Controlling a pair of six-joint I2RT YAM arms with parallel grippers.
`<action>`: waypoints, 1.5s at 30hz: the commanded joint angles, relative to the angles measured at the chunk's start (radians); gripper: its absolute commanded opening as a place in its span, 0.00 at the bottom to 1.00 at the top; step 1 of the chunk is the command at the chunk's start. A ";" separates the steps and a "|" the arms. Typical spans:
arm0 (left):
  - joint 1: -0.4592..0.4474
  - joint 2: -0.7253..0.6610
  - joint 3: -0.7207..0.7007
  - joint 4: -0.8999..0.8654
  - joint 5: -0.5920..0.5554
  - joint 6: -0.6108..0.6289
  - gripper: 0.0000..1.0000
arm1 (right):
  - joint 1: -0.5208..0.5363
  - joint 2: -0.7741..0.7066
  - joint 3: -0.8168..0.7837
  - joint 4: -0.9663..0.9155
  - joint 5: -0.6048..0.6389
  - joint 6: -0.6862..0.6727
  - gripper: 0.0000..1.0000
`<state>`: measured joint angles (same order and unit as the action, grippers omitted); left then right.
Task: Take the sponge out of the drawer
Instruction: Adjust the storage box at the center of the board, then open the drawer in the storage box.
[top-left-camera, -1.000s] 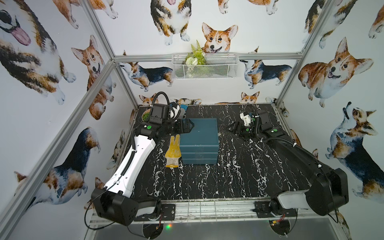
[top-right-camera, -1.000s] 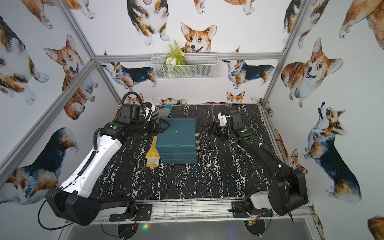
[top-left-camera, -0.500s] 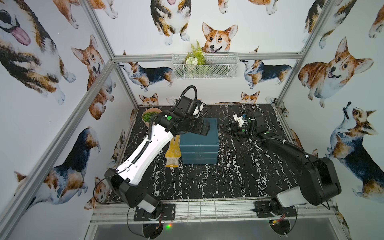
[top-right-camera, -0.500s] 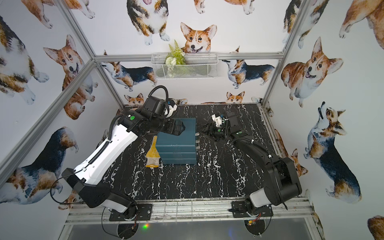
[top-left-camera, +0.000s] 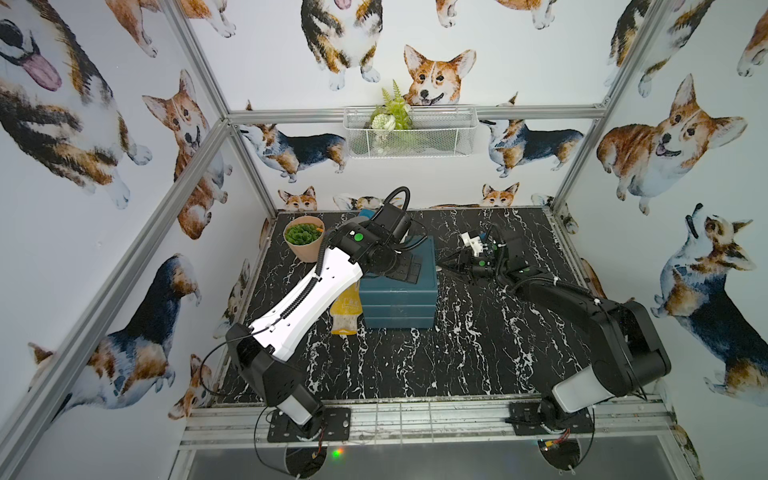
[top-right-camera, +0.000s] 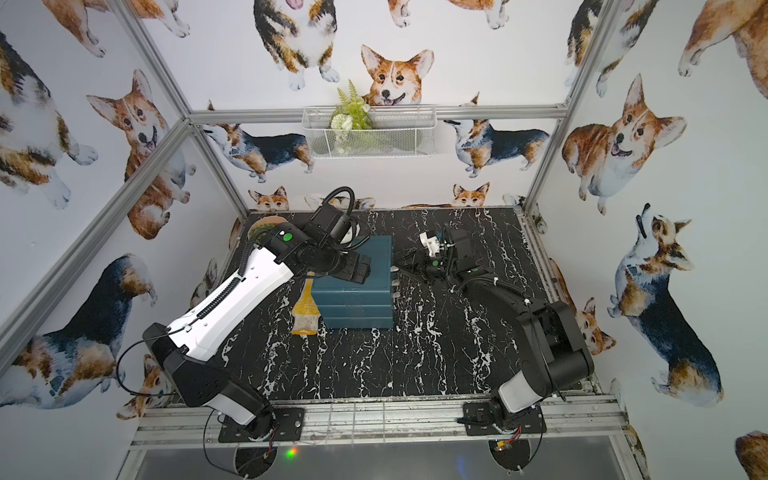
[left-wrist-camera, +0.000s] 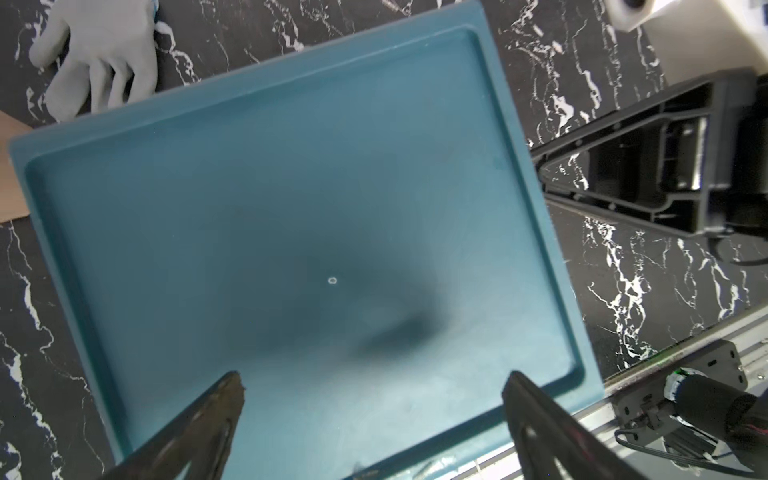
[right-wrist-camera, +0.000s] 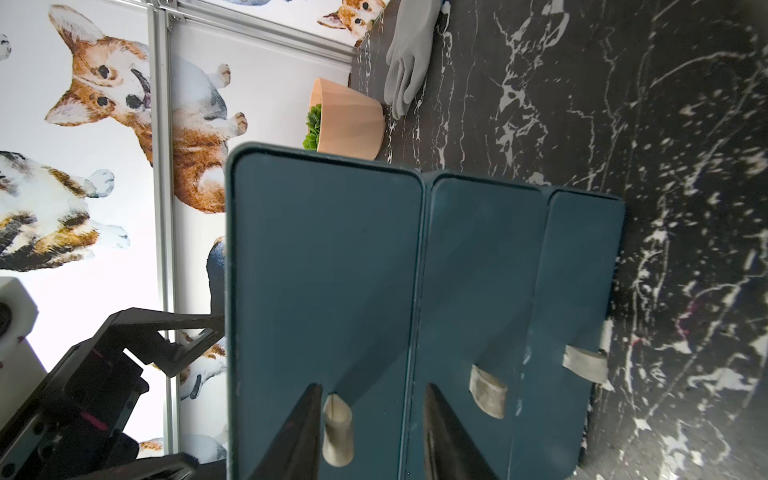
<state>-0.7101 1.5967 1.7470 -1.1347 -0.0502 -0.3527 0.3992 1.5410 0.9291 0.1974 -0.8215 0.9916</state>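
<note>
Left jaws: spread wide, holding nothing; fingertips hang over the drawer unit's recessed top without touching it.
Right jaws: parted, not clamped; fingertips straddle the pull tab of the top drawer, one fingertip just beside the tab, the other clear of it.
Sponge: not visible in any view; I cannot tell which drawer holds it.
Drawer unit: teal, three drawers, near the desk's centre; all three fronts sit flush and face 3 o'clock, each with a pale tab.
Left arm: reaches in from 7 o'clock, wrist above the unit.
Right arm: reaches in from 5 o'clock, meeting the unit from its 3 o'clock side.
Yellow item: flat on the desk, just beside the unit at its 9 o'clock side; partly under the left arm.
Plant pot: upright, 10 o'clock corner.
Grey glove: flat on the desk, beyond the unit towards 12 o'clock.
Desk: black marble pattern.
Wire basket: on the wall at 12 o'clock, greenery inside.
</note>
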 joint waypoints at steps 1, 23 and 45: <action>-0.001 0.003 -0.010 -0.020 -0.010 -0.024 1.00 | 0.007 0.008 0.010 0.059 -0.031 0.028 0.35; -0.001 0.026 -0.023 -0.005 -0.012 -0.028 1.00 | -0.073 -0.121 -0.011 -0.179 0.061 -0.113 0.00; 0.000 0.025 -0.026 0.013 0.006 0.007 1.00 | -0.321 -0.259 -0.031 -0.453 0.099 -0.286 0.00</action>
<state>-0.7094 1.6218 1.7237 -1.1137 -0.0605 -0.3508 0.0784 1.2785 0.8810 -0.2291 -0.7303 0.7315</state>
